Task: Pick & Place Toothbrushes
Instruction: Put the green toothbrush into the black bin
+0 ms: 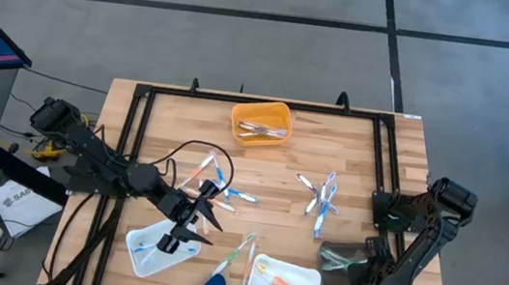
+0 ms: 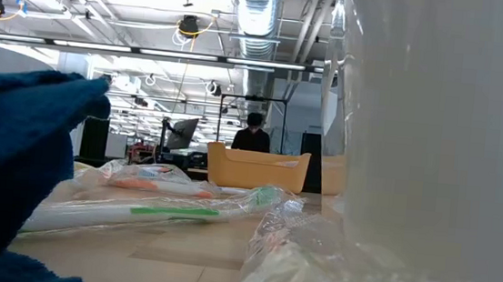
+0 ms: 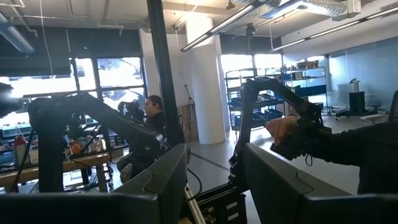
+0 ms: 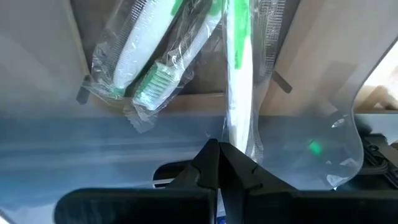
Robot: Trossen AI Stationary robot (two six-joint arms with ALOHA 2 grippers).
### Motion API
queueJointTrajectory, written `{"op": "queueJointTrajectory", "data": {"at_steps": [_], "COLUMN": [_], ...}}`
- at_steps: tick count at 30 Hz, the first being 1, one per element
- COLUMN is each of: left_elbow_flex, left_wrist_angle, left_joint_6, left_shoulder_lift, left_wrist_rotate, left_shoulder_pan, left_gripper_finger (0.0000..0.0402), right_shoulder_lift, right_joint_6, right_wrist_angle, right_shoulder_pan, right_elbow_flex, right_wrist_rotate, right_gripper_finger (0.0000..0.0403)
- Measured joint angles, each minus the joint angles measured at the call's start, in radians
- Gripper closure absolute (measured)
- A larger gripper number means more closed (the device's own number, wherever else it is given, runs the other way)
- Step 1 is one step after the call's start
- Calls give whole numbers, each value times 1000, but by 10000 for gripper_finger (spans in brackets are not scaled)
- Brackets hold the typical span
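Right gripper pinching clear tray's rim.

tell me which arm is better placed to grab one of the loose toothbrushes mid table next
Left, probably. Its gripper points level with fingers apart, high above the table. The right gripper is shut on the rim of the clear tray at the table's edge.

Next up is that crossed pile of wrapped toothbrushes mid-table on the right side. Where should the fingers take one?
Take the blue-and-white brush lying uppermost on the crossed pile. Grip its handle near the free end farthest from the crossing, coming straight down with the fingers across its thin width. It lies on top of the other brushes, so only a top approach gets around it, and the free end keeps clear of the neighbours.
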Motion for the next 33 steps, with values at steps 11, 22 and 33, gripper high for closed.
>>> {"op": "queueJointTrajectory", "data": {"at_steps": [11, 22, 33], "left_elbow_flex": [0, 0, 0], "left_wrist_angle": [0, 0, 0], "left_joint_6": [0, 0, 0], "left_shoulder_lift": [0, 0, 0], "left_wrist_rotate": [0, 0, 0], "left_shoulder_pan": [0, 0, 0], "left_gripper_finger": [247, 247, 247], "right_shoulder_lift": [0, 0, -2], "right_joint_6": [-15, -21, -5], "right_wrist_angle": [-6, -15, -26], "right_shoulder_pan": [-36, -67, -50], "right_elbow_flex": [0, 0, 78], "right_wrist_rotate": [53, 103, 104], "right_gripper_finger": [403, 403, 403]}}
